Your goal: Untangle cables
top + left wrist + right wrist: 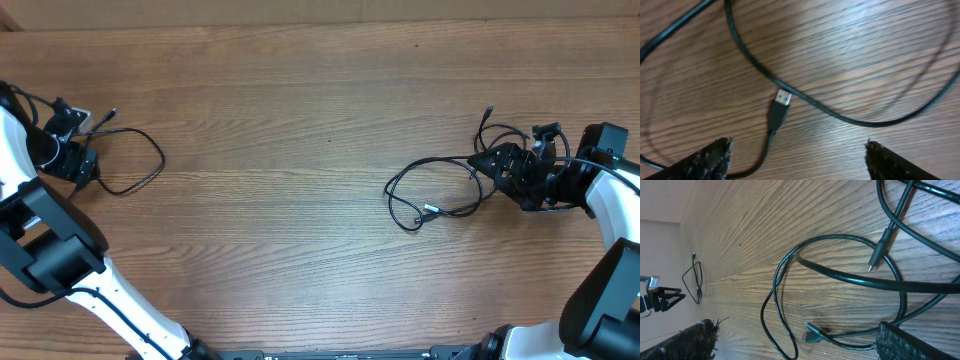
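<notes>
Although the cables are seen lying well apart on the wooden tabletop [320, 80], the untangling is judged to be only partly done. One thin black cable [160, 155] is laid as a loose, open loop near the left edge of the tabletop, and no knot is seen in it. A second bundle of thin black cable [850, 277] is gathered near the right edge, where several loops are crossed over one another. This bundle appears to be what is left to sort out.

The left gripper [797, 155] is held low over the left cable with its jaws spread wide and nothing clamped between them. A USB plug [779, 109] with a silver metal tip is seen flat on the wood just ahead of the fingers [710, 160]. Its cord is bent back close beside one of them, but contact cannot be confirmed.

The right gripper [795, 340] is placed over the right end of the bundle. Its jaws are fully parted and no strand is pinched, though one strand is run close under a finger [905, 340].

From overhead, the black right gripper is merged with the dark strands beneath it, so that end of the bundle is hidden. A slim plug [878, 255] and a flatter plug [812, 332] can be made out there, but whether one cable or several are involved cannot be told. In both wrist views only the fingertips are shown, and the cables are cut off at the frame edges.
</notes>
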Available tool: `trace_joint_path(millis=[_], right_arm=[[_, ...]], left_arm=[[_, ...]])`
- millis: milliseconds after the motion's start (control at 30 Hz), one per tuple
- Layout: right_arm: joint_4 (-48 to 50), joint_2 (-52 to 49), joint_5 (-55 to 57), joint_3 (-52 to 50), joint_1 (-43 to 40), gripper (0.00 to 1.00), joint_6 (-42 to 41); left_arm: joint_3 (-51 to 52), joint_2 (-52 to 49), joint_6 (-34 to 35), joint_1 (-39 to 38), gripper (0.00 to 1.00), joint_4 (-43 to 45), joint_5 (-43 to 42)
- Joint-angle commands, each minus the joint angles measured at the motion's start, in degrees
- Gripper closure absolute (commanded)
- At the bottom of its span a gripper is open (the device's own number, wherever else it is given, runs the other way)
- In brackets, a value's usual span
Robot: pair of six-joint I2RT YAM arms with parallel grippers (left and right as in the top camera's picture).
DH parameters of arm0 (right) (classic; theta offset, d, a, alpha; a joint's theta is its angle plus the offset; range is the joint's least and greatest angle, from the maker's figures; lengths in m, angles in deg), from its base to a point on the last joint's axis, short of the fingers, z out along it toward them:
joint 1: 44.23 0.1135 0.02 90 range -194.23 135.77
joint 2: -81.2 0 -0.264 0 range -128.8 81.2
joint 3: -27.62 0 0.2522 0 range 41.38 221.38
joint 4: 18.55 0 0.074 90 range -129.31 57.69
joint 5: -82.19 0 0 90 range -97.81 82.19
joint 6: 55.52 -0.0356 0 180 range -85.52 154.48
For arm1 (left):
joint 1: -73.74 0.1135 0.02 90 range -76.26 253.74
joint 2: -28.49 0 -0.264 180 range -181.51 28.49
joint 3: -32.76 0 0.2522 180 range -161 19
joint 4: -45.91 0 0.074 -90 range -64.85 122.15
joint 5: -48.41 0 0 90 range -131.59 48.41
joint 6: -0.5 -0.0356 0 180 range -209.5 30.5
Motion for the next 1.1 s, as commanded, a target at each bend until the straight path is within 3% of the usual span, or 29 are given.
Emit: trace_joint_path(millis=[0, 200, 500, 767, 833, 1000, 1067], right_arm=[[0.09, -0.15, -0.33, 0.20, 0.44, 0.00, -0.15], [0.85, -0.15, -0.33, 0.20, 2.32, 0.00, -0.11], [0.11, -0.13, -0.33, 0.20, 3.50, 0.00, -0.11], [1.22, -0.15, -0.31, 0.20, 3.48, 0.00, -0.11], [1.25, -0.15, -0.31, 0.20, 3.48, 0.00, -0.11], [1.73, -0.13, -0.33, 0.20, 3.48, 0.00, -0.11], [1.86, -0.15, -0.33, 0.20, 3.48, 0.00, -0.13]], left_arm=[[2.58, -0.33, -1.11, 0.42, 0.16, 2.19, 1.60], [7.48, -0.33, -2.58, 1.46, 0.10, 6.78, 1.55], [10.27, -0.33, -4.00, 2.36, 0.11, 12.50, 1.55], [11.82, -0.33, -6.03, 2.86, 0.18, 13.09, -2.69], [12.66, -0.33, -6.34, 2.86, 0.23, 13.66, -1.42], [16.85, -0.33, -6.34, 2.95, 0.25, 17.51, -0.76], [18.69, -0.33, -6.34, 2.95, 0.30, 19.85, -0.13]])
